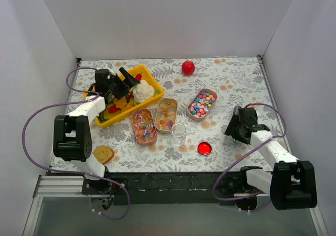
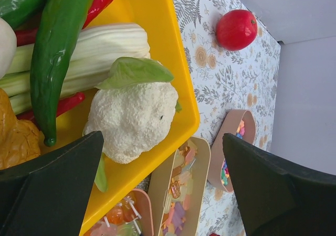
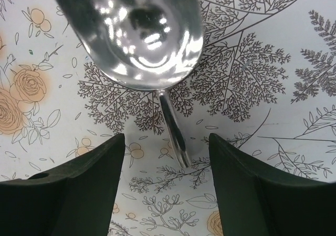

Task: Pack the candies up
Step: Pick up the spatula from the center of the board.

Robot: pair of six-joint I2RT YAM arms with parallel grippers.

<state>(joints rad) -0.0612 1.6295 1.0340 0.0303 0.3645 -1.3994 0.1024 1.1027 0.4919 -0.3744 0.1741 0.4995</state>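
The candies lie in three oval tins. Pastel beads fill the tan tin (image 1: 202, 104), gummy bits the beige tin (image 1: 166, 115), and lollipops and wrapped pieces the pink tin (image 1: 144, 126). All three show in the left wrist view: the tan tin (image 2: 233, 147), the beige tin (image 2: 181, 189) and the pink tin (image 2: 118, 215). My left gripper (image 1: 127, 82) (image 2: 163, 186) is open and empty above the yellow tray (image 1: 152, 81). My right gripper (image 1: 234, 127) (image 3: 167, 160) is open, low over the table. The handle of a metal scoop (image 3: 134, 31) lies between its fingers, untouched.
A clear glass jar (image 1: 178, 133) stands in front of the tins, with its red lid (image 1: 204, 148) to the right. The yellow tray holds a toy cauliflower (image 2: 131, 115) and peppers. A red toy fruit sits at the back. A cookie (image 1: 103, 153) lies front left.
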